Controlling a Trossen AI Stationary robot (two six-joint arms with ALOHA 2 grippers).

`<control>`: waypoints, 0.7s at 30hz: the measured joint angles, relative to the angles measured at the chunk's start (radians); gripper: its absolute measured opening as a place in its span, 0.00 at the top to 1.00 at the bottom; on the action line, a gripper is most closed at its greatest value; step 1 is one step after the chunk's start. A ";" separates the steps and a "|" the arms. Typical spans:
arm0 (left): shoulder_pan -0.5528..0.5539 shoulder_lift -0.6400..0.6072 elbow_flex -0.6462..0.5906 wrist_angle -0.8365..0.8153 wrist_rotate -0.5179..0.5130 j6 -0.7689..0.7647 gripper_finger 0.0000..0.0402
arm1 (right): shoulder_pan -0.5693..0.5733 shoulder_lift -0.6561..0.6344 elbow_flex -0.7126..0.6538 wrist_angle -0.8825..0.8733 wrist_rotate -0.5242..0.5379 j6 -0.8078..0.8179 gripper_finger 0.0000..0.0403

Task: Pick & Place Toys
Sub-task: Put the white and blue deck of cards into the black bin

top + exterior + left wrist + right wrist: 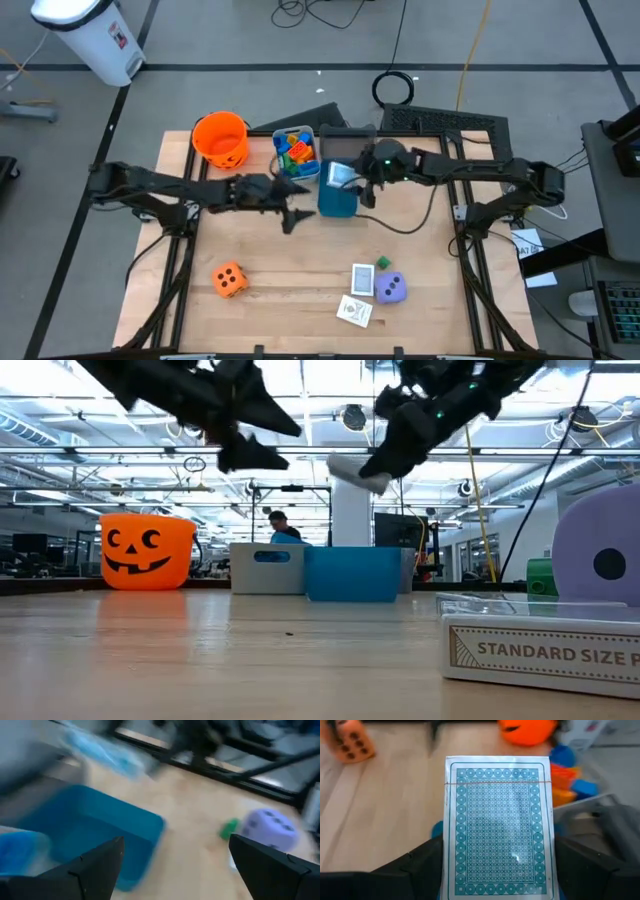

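Card deck, teal-patterned back with a thin band across its top, fills my right wrist view. It sits clamped between the two fingers of my right gripper, jaws spread wide to take its width. In the high view that gripper hangs above the blue bin, deck held clear of the table.

Left gripper hovers just left of the blue bin, fingers wide apart, nothing between them, touching nothing.

Grey bin behind holds the multicoloured blocks. Pumpkin bucket stands to its left.

Near table edge: orange die on the left; purple die, small green block and two card packs lying close together on the right.
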 joint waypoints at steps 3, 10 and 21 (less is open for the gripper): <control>0.002 -0.074 0.000 -0.076 -0.090 0.038 0.09 | 0.004 0.079 0.041 -0.079 -0.039 -0.025 0.25; 0.000 -0.118 -0.001 -0.214 -0.119 0.026 0.09 | -0.021 0.203 0.075 -0.099 -0.021 -0.073 0.25; 0.001 -0.108 -0.002 -0.232 -0.147 0.027 0.09 | -0.029 0.312 0.088 -0.081 -0.094 -0.074 0.25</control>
